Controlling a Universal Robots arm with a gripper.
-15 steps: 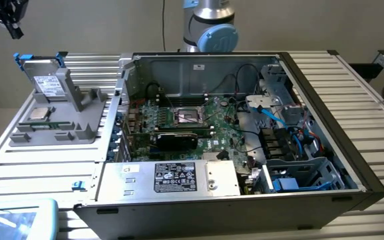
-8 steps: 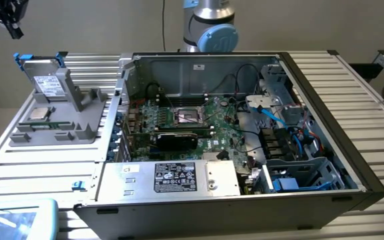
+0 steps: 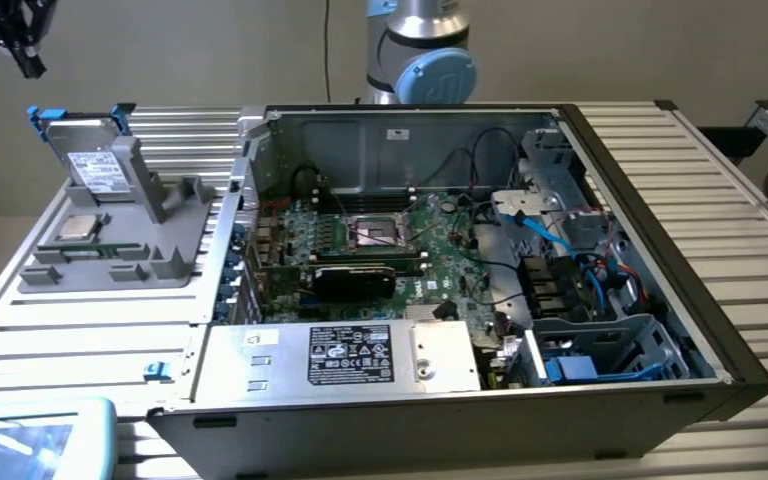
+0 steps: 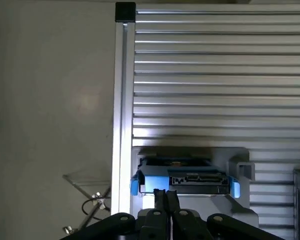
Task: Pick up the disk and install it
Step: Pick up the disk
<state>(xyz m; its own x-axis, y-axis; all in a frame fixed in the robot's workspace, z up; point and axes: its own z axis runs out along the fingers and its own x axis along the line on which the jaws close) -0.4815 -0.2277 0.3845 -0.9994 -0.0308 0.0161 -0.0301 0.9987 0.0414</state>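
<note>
The disk (image 3: 95,165) stands on edge in a grey holder (image 3: 157,255) on the slatted table, at the exterior view's left; its white label faces the camera and blue carrier tabs stick out at its top corners. My black gripper (image 3: 28,62) hangs high above it, well apart. In the wrist view the disk (image 4: 185,179) appears from above, connector edge up, between its blue tabs. The gripper (image 4: 166,194) is shut, its fingers pressed together with nothing between them.
An open computer case (image 3: 651,200) lies at the table's middle, with a motherboard (image 3: 398,250), blue cables and a drive cage (image 3: 598,345). A silver box with a black-and-white label (image 3: 344,355) sits at its front. A small square chip (image 3: 80,225) rests on the holder.
</note>
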